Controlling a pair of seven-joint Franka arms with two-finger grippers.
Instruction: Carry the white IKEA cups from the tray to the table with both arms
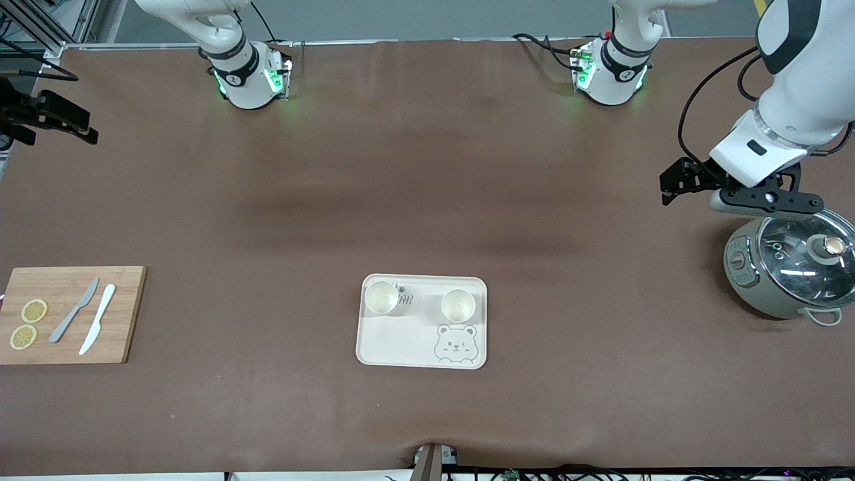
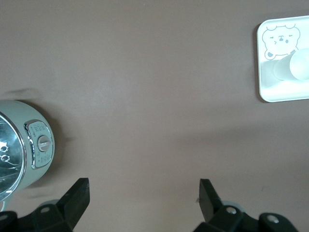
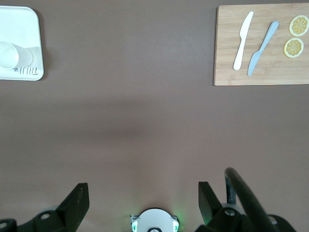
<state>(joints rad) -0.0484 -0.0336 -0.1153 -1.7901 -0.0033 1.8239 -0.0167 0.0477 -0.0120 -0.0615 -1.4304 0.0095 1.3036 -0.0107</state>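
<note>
2 white cups on the tray (image 1: 401, 347), both upright, side by side along its edge farther from the front cam: one cup (image 1: 381, 297) toward the right arm's end, the other cup (image 1: 458, 304) toward the left arm's end. Tray sits mid-tabletop (image 1: 427, 200), about midway between the arms, well apart from both grippers.

Left gripper (image 1: 681, 180): jaws wide apart, empty, up in the air over the tabletop just beside a lidded pot (image 1: 788, 267). Right gripper (image 1: 60, 123): also spread, empty, at its own end, over bare tabletop near a bamboo board (image 1: 73, 314).

So each cup has its own nearer arm; likely each arm reaches inward toward the centre and takes its own-side cup. Cups are round, so no long axis to line up with.
</note>
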